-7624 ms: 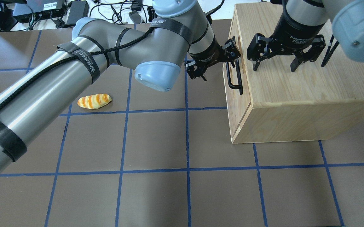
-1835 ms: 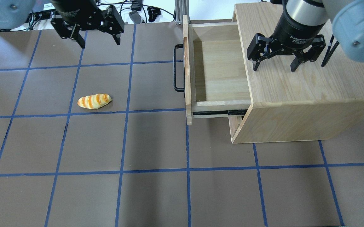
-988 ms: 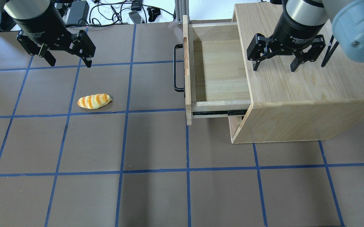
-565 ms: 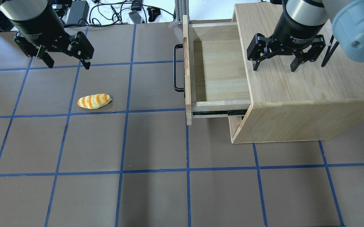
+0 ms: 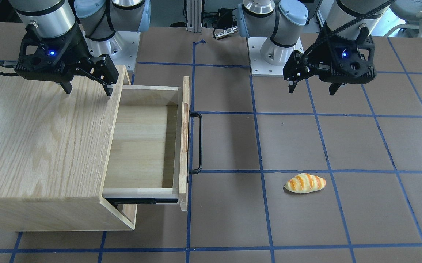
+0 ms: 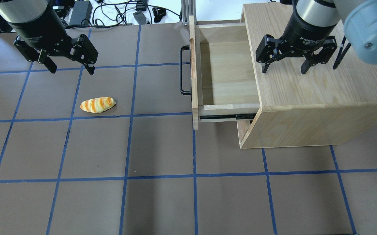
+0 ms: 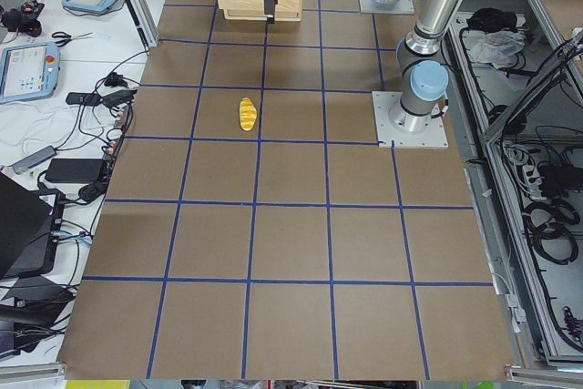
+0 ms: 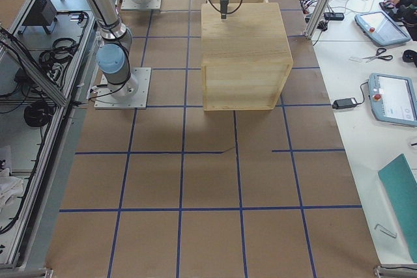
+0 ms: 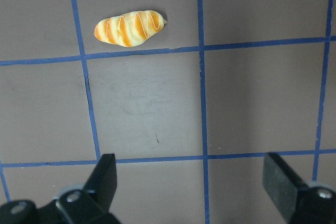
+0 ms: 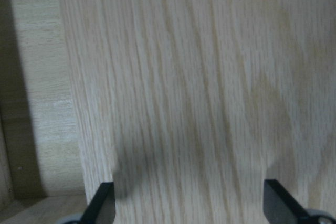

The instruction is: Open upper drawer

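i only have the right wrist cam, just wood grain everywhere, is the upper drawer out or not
Observer: Yes. The upper drawer stands well out of the cabinet, and nothing lies inside it.
Operator: anything on its handle
Observer: No. The black bar handle is free; the left gripper hangs open over the mat, far from it.
Operator: what's under that gripper
Observer: Bare mat. A bread roll lies nearby, untouched.
Operator: and my gripper
Observer: The right gripper is open over the cabinet top, holding nothing.
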Available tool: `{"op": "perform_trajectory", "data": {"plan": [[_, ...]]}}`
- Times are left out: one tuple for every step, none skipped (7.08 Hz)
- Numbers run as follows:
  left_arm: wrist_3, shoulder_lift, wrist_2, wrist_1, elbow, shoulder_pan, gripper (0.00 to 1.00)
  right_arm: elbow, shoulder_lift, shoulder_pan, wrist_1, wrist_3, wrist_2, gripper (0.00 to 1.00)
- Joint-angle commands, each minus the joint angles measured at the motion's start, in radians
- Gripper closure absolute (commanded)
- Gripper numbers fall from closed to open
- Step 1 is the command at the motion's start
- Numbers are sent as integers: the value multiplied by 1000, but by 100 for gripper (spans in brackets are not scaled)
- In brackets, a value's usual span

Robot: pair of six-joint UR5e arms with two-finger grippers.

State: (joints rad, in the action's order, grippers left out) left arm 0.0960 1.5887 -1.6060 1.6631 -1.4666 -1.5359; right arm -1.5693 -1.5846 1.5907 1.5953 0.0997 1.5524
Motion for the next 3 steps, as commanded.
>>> {"op": "perform_trajectory", "data": {"plan": [[-1, -1, 12, -3, -8, -1, 0, 0, 0, 0, 0, 0, -1, 0], [-1, -3, 15, -3, -8, 0, 0, 0, 0, 0, 0, 0, 0, 0], [-1, -3, 14, -3, -8, 0, 0, 0, 0, 0, 0, 0, -1, 0]]}}
